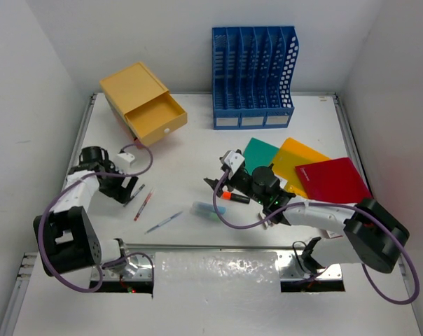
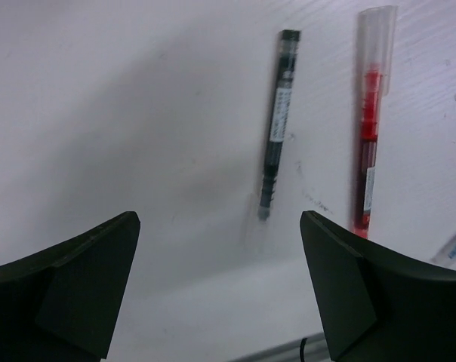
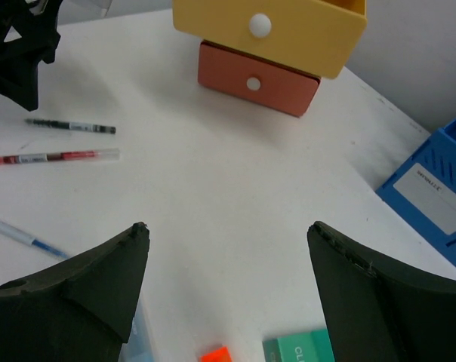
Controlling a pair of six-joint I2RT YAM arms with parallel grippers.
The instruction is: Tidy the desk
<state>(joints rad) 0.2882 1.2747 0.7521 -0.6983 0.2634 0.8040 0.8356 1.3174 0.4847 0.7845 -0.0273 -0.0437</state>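
The fingers (image 2: 84,290) of the left gripper (image 2: 220,290) stand wide apart with nothing between them, low over the white desk (image 1: 190,150), which spreads under everything from wall to wall. Just ahead of the gap, a little toward the finger on the wrist view's right, lies a black pen (image 2: 277,124). Its long axis runs almost straight away from the fingers, so it crosses the line on which the jaws would close. That looks a fair lie for a pinch once the gripper goes forward and down. Beside it, nearly parallel and not touching, lies a red pen (image 2: 368,143), its near end close to that same finger's tip; it could be knocked if the approach drifts that way. A blue pen (image 1: 164,222) lies closer to the desk's near edge, apart from both.

The left arm (image 1: 75,189) is plainly the nearer to these pens: it rises from the near-left corner, folds at the elbow and tips its wrist down toward them. The right gripper (image 1: 222,185) is also open and empty near the desk's middle. The right arm (image 1: 316,213) reaches in from the near-right corner, and an orange marker (image 1: 234,198) lies well beneath the gripper.

Beyond, three coloured folders (image 1: 299,157) overlap toward the right edge. A yellow drawer box (image 1: 141,101) stands open at the far-left corner, and a blue file rack (image 1: 253,77) stands along the far edge.
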